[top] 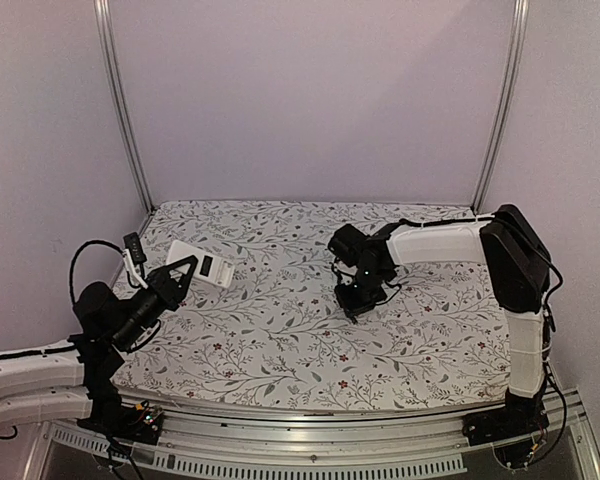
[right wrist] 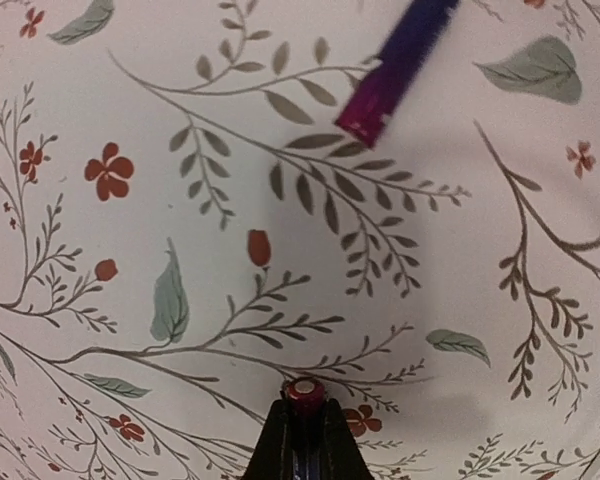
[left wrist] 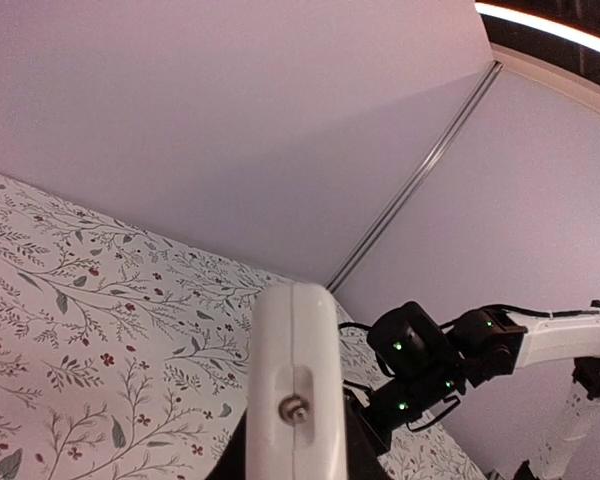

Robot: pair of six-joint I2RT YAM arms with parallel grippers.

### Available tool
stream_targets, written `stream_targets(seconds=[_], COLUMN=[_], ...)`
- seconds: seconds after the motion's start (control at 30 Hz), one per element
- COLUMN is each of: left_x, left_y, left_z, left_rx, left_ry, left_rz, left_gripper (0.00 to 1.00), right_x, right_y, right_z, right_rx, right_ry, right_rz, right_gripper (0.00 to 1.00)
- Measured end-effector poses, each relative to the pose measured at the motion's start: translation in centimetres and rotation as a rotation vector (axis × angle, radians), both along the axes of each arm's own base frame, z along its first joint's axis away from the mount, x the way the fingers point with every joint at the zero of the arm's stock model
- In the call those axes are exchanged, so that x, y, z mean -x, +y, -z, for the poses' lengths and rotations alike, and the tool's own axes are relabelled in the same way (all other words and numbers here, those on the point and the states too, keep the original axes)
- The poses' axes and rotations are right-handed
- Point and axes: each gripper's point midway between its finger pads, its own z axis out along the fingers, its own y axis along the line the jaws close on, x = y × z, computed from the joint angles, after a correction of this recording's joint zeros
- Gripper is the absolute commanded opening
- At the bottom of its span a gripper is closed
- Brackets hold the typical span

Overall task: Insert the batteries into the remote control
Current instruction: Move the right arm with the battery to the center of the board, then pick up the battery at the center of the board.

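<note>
My left gripper (top: 183,270) is shut on the white remote control (top: 202,264), holding it above the left side of the cloth with its dark slot facing up. The left wrist view looks at the remote control (left wrist: 295,350) end-on, with a metal contact in its end. Dark fingers (left wrist: 365,445) flank it. My right gripper (right wrist: 303,425) points down at the cloth and is shut on one battery (right wrist: 303,391), whose red-rimmed end sticks out between the fingers. A second battery (right wrist: 398,68), dark with a purple sheen, lies on the cloth ahead of it.
The flowered tablecloth (top: 280,330) covers the table, with pale walls and metal corner posts (top: 120,100) behind. The right arm (left wrist: 430,360) shows across the table in the left wrist view.
</note>
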Motion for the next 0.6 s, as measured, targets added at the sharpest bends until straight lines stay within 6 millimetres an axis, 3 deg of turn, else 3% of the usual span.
stream_targets(seconds=[0.23,0.37,0.5,0.6], left_x=[0.0,0.0,0.0,0.0], left_y=[0.0,0.0,-0.1,-0.1], left_z=[-0.1,-0.3,-0.3,-0.3], left_rx=[0.0,0.002,0.001,0.001], left_ry=[-0.001,-0.003,-0.004,-0.005], left_rz=[0.0,0.002,0.004,0.01], left_gripper=[0.0,0.0,0.0,0.0], right_x=[1.0,2.0,2.6,3.0], right_y=[-4.9,-5.9,-6.6,-6.9], right_z=[0.0,0.0,0.0,0.0], right_rx=[0.019,0.027,0.042,0.058], right_ry=[0.045,0.065,0.081,0.097], right_rz=[0.198,0.259,0.298,0.314], right_gripper=[0.0,0.01,0.1,0.11])
